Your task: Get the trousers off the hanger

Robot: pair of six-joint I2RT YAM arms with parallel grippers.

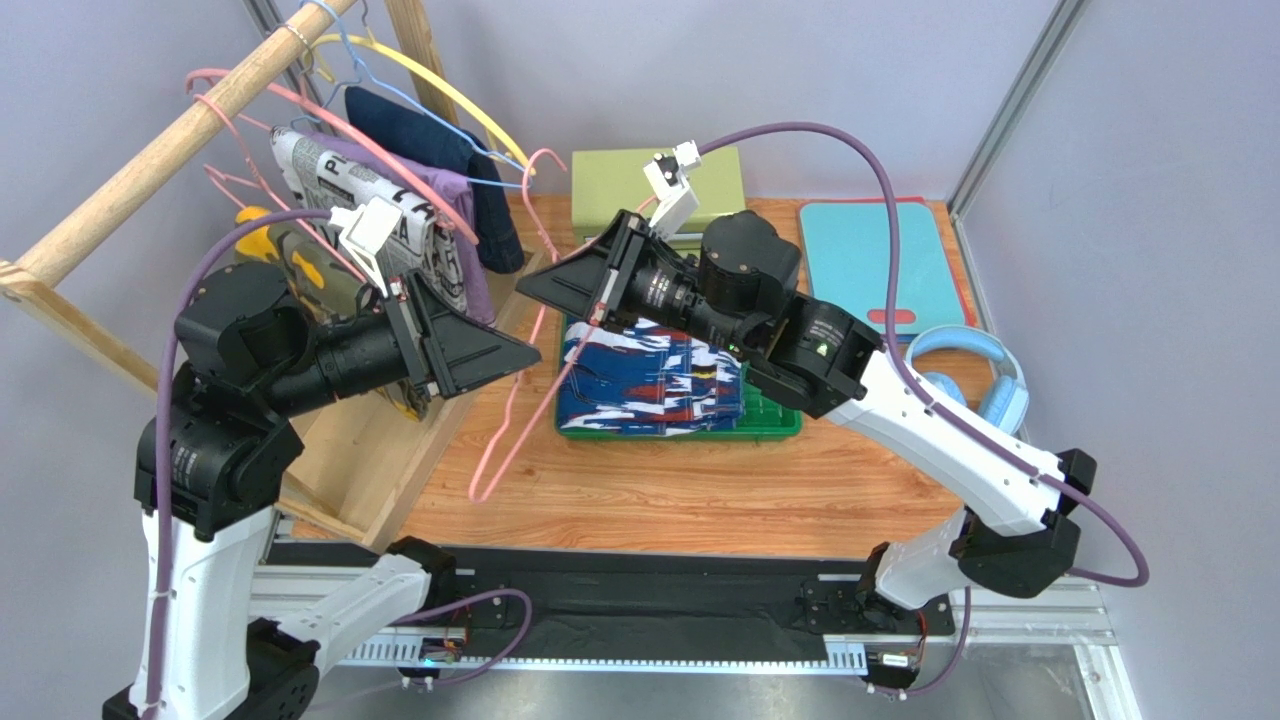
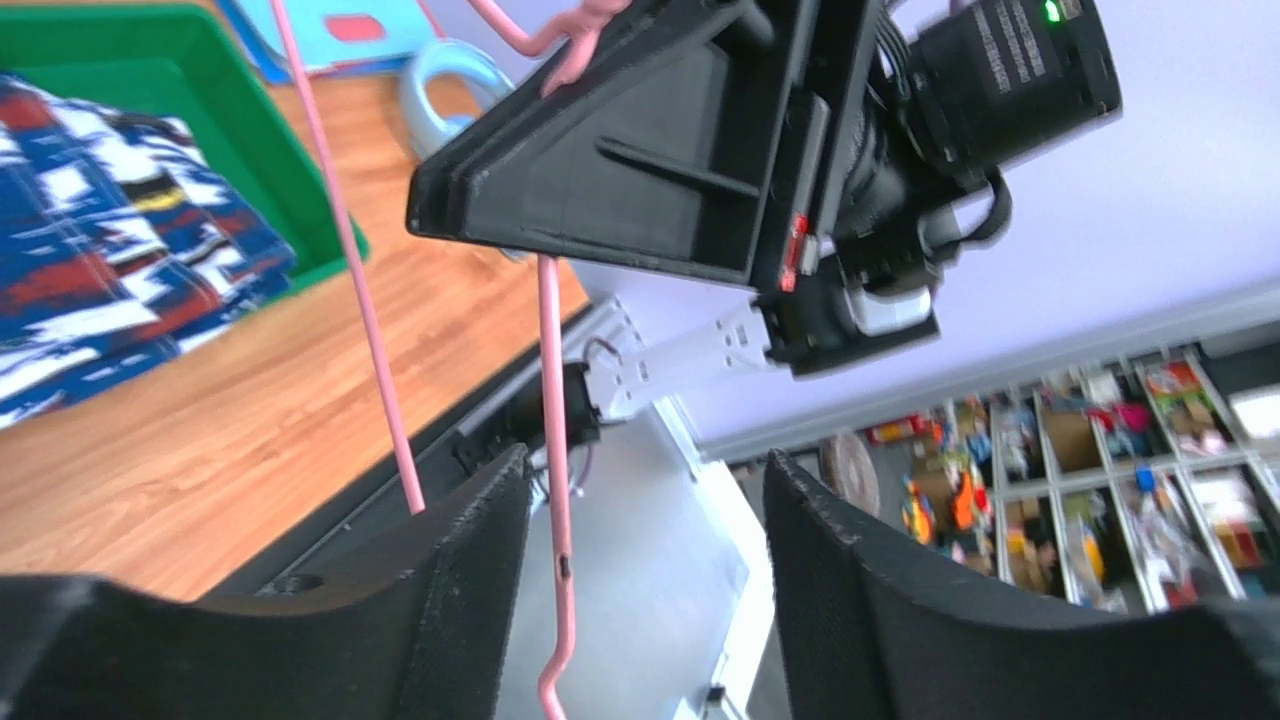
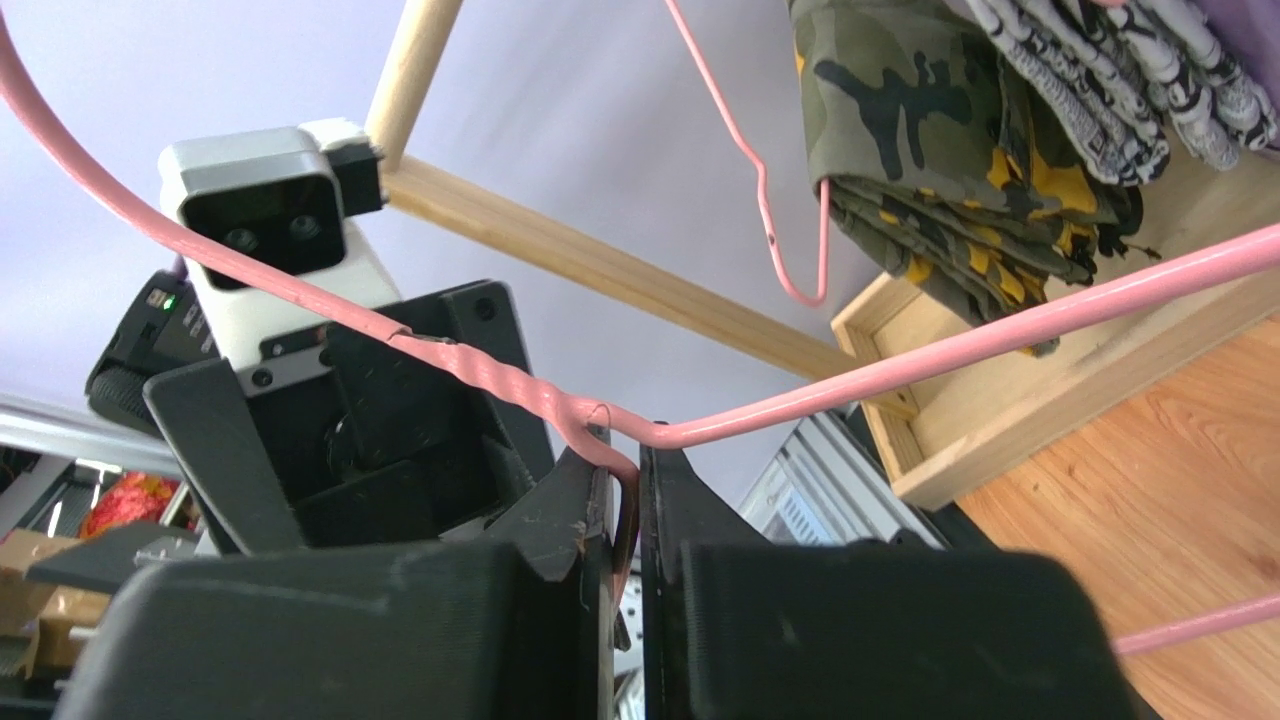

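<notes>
Nearside of the green tray [image 1: 774, 425], a broad strip of wooden tabletop [image 1: 676, 488] is running to the table's front edge, leaving open room for moving. Just left of the tray, the left gripper [image 2: 646, 488] is standing with its jaws parted wide. One wire of the hanger [image 2: 550, 375] is passing down through the gap, close beside one finger [image 2: 451, 600], with nothing pinched. The hanger is hanging bare and slanted, its lowest corner dipping toward the wood off the tray's near-left corner.

Inside the tray the trousers [image 1: 654, 383] are lying folded, free of the hanger, with green rim showing along their near and right sides. Over the tray's far-left corner the right gripper [image 3: 631, 473] is clamping tight on the hanger's twisted neck, holding it aloft.

Right of the tray, blue headphones [image 1: 962, 368] are lying near the table's edge. Beyond the tray, a green box [image 1: 721, 180] and a teal board [image 1: 864, 255] are sitting by the back wall. Far left of the tray, a wooden rack [image 1: 166, 143] is carrying other garments and hangers, crowding that side.
</notes>
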